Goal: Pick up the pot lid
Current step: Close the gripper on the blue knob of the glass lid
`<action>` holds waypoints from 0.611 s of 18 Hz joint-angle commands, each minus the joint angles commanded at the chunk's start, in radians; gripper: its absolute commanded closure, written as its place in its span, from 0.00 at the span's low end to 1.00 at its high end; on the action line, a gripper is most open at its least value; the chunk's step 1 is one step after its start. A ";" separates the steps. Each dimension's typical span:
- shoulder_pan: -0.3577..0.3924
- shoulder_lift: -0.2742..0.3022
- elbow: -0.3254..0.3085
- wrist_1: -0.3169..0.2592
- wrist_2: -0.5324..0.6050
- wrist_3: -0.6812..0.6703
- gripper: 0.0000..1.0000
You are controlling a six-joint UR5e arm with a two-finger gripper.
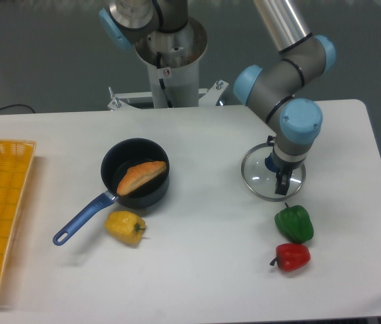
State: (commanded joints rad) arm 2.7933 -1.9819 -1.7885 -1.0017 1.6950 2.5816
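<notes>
The gripper (286,162) is low over the glass pot lid (257,177), at the right of the table. The clear round lid lies flat, and part of its blue knob (269,162) shows beside the gripper. The arm's end covers the lid's upper right part. Whether the fingers touch the knob, or how far apart they stand, cannot be made out.
A black pan (113,164) with a blue handle holds an orange-brown item (140,177) at left. A yellow pepper (125,227) lies below it. Near the lid are a green pepper (294,224) and a red pepper (290,257). An orange crate (1,202) stands far left.
</notes>
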 joint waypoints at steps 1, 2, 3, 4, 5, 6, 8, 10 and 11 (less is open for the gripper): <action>0.002 0.000 -0.023 0.005 -0.002 0.008 0.00; 0.003 0.000 -0.037 0.011 -0.003 0.014 0.00; 0.006 0.002 -0.039 0.006 -0.003 0.022 0.00; 0.005 0.003 -0.049 0.006 -0.005 0.025 0.00; 0.002 0.009 -0.069 0.012 -0.005 0.023 0.00; 0.006 0.017 -0.074 0.012 -0.012 0.026 0.00; 0.006 0.028 -0.080 0.006 -0.032 0.025 0.00; 0.006 0.031 -0.085 0.006 -0.034 0.020 0.00; 0.006 0.031 -0.083 0.006 -0.034 0.019 0.00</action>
State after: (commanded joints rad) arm 2.7995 -1.9512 -1.8715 -0.9956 1.6613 2.6001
